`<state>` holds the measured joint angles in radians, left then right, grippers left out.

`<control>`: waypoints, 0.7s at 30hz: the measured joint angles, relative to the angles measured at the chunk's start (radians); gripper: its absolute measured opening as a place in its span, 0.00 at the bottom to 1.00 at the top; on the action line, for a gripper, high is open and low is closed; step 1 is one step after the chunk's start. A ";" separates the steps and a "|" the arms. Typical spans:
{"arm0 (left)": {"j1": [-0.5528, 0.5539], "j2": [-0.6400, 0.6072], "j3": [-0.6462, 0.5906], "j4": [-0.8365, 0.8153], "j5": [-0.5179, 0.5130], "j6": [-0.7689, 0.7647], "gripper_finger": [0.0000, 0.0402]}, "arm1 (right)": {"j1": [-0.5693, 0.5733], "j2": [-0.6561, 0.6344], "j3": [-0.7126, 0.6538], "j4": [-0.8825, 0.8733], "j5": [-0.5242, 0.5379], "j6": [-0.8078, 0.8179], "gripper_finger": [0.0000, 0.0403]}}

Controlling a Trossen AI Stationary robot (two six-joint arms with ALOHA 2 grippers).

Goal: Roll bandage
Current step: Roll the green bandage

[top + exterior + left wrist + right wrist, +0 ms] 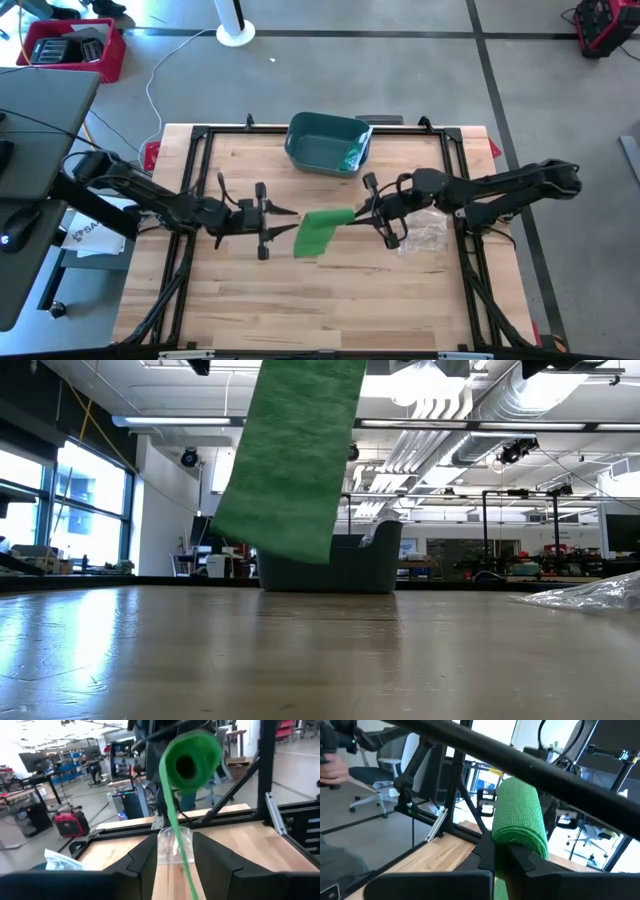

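- At the left of the high view my left gripper (283, 222) hovers just short of the loose end of the green bandage (322, 231). Its fingers (141, 861) stand parted with nothing between them; in the left wrist view the hanging strip drops through the gap untouched.
- I judge it waits there to steady or feed the tail while the roll is turned.
- At frame centre the bandage hangs clear above the wooden table (330, 300). It is a soft, crepe-like woven strip, part wound into a hollow cylinder and part trailing down as a flat ribbon.
- Above it, at upper centre, sits a teal plastic bin (325, 143) with rounded corners.
- Right of centre my right gripper (366, 208) is clamped tight on the rolled end, holding it aloft so the tail falls free.
- Further right lies a crinkled clear plastic wrapper (426, 234), glossy and flat on the boards.
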<state>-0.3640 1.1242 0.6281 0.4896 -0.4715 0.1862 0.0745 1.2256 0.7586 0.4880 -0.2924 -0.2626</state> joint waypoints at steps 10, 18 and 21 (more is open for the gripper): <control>0.047 0.119 0.000 0.215 0.002 0.010 0.49 | -0.009 -0.011 0.000 -0.014 -0.004 0.011 0.01; 0.084 0.163 0.000 0.288 0.025 0.018 0.51 | -0.009 -0.011 0.000 -0.011 -0.004 0.019 0.01; 0.108 0.205 0.000 0.354 0.043 0.039 0.50 | -0.009 -0.011 0.000 -0.011 -0.004 0.019 0.01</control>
<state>-0.2563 1.3294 0.6281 0.8441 -0.4282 0.2255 0.0650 1.2148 0.7586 0.4774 -0.2962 -0.2436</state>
